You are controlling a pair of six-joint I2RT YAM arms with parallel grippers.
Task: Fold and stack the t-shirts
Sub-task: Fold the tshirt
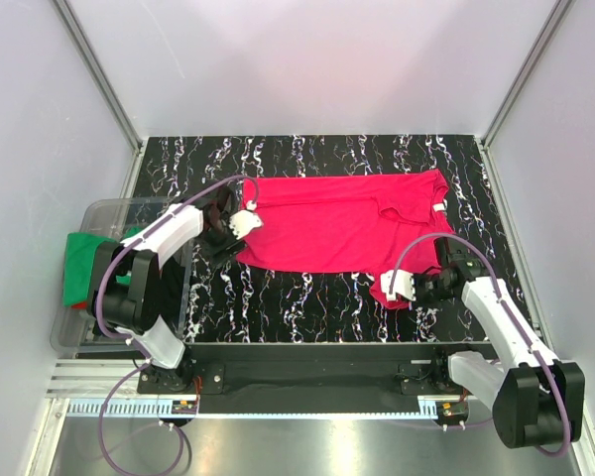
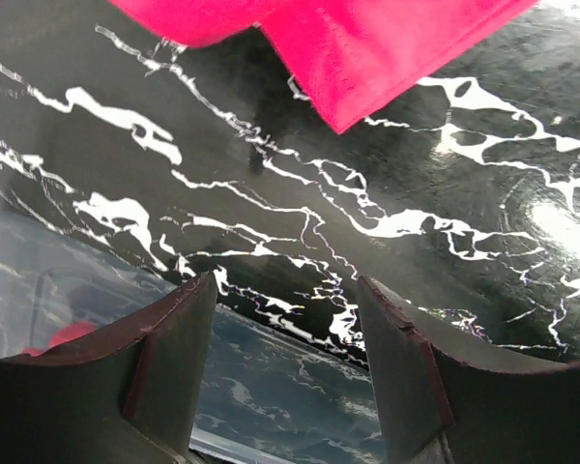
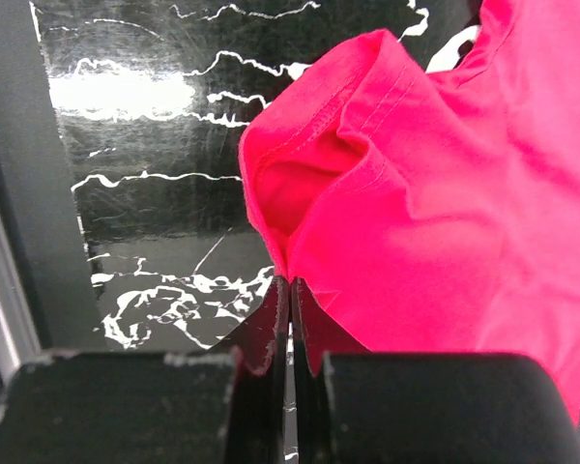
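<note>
Barely started tbh: crimson t-shirt (image 1: 347, 223) lies unfolded on the worktop (image 1: 307, 307), right gripper (image 3: 290, 286) pinching its near sleeve, left gripper (image 2: 285, 288) open beside its corner. The green one (image 1: 79, 263) sits in the bin (image 1: 109, 210).

Black marbled table (image 1: 307, 297), pale walls (image 1: 307, 59)

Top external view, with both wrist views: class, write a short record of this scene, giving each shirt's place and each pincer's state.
crimson t-shirt: spread on the black marbled table, near right sleeve bunched
green t-shirt: inside the clear bin at the left
left pincer: open, holding nothing, just short of the crimson t-shirt's left edge
right pincer: shut on the crimson t-shirt's sleeve
</note>
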